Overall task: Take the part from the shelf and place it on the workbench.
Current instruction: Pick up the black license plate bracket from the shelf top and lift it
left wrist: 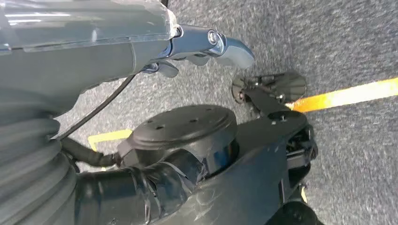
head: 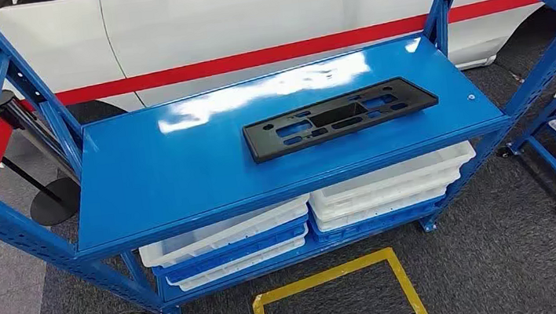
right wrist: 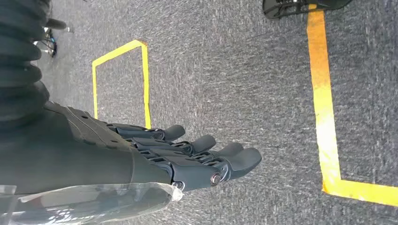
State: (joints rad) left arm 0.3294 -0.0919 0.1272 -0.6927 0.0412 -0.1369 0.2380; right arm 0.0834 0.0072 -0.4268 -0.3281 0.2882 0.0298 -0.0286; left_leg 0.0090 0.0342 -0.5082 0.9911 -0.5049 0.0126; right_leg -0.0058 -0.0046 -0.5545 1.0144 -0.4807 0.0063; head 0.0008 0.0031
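Right hand (right wrist: 187,159) empty; part (head: 340,117) unlabelled

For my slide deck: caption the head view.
Black plastic part lying flat on the blue shelf, untouched, white trays stacked beneath.

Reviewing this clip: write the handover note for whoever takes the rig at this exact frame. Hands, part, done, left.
Left hand: hangs beside the body above the grey carpet, holding nothing as far as the wrist view shows.
Right hand: hangs over the carpet, fingers extended, empty.
Black plastic part: lies flat on the top of the blue shelf, right of centre, untouched.
Done: robot faces the shelf.
Left: reach, grasp the part, carry it to the workbench, set it down.
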